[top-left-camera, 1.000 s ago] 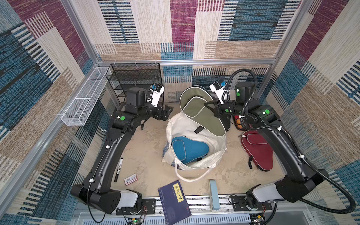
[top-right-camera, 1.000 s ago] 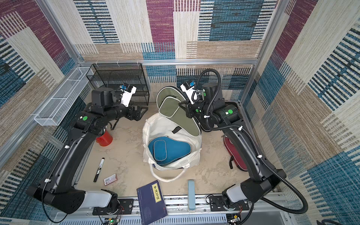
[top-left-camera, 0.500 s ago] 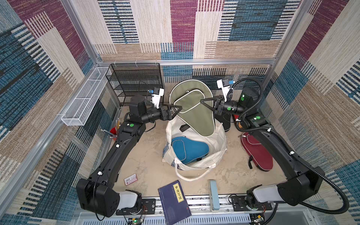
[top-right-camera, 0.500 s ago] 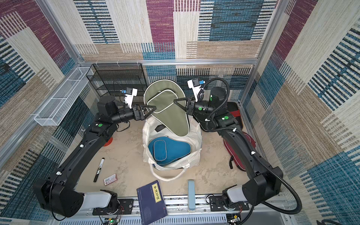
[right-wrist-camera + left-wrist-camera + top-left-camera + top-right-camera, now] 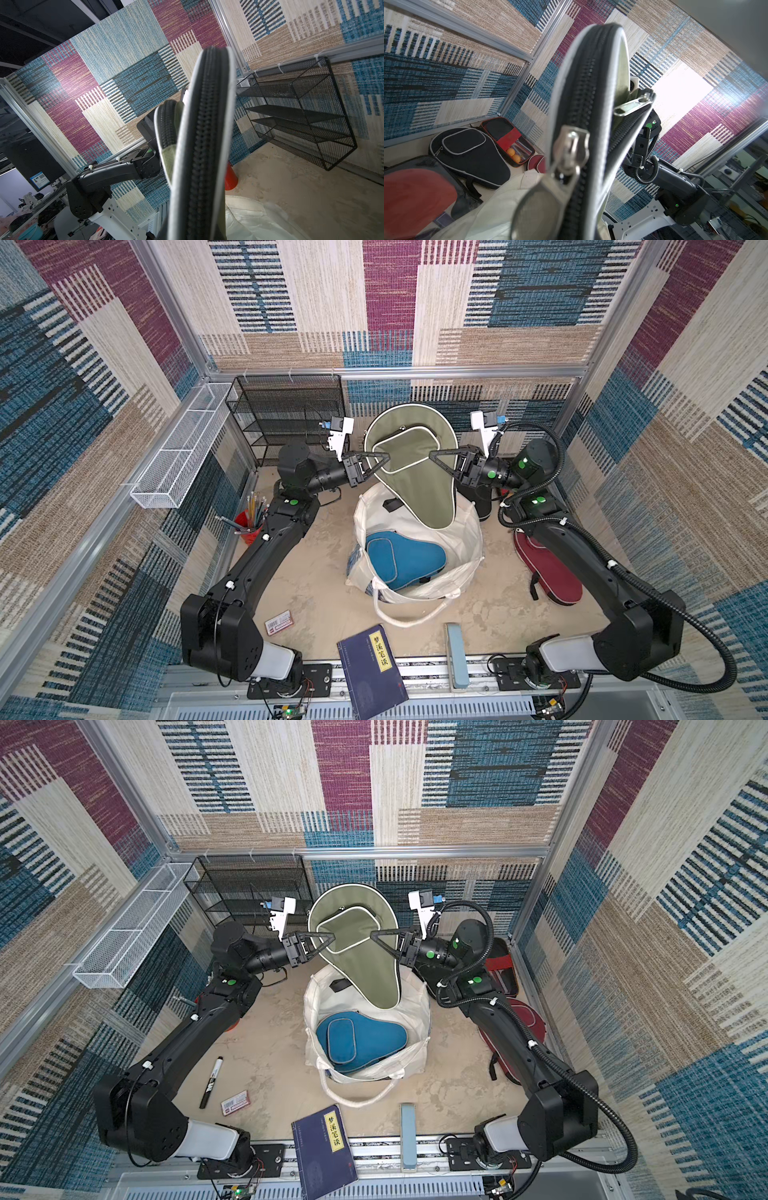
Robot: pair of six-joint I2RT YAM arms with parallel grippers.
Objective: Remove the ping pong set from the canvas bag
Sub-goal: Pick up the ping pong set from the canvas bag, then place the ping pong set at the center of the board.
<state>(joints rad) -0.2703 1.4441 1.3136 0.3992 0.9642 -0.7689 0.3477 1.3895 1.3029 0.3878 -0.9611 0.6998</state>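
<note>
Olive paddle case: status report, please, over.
Left claw shut on olive paddle case; right claw at opposite edge, grip unclear. Case over canvas bag. Nothing blocking.

We count six paddle cases. One olive case point(image 5: 409, 472) is between the left gripper point(image 5: 384, 457) and the right gripper point(image 5: 432, 455). One blue case point(image 5: 405, 560) lies lower down, inside the one canvas bag point(image 5: 465, 547). Four lie on the right gripper's side: one maroon case point(image 5: 548, 572), one black case point(image 5: 471, 153), one black-red case point(image 5: 506, 135) showing two orange balls point(image 5: 510, 151), and one clear case point(image 5: 415, 191) with a red paddle. We also count one dark blue book point(image 5: 374, 672), one marker point(image 5: 212, 1081), one small card point(image 5: 279, 621), one red cup point(image 5: 247, 529), one black mesh rack point(image 5: 291, 418), one white wire basket point(image 5: 178, 448) and one pale blue block point(image 5: 455, 655). We cannot count the pencils in the cup.
</note>
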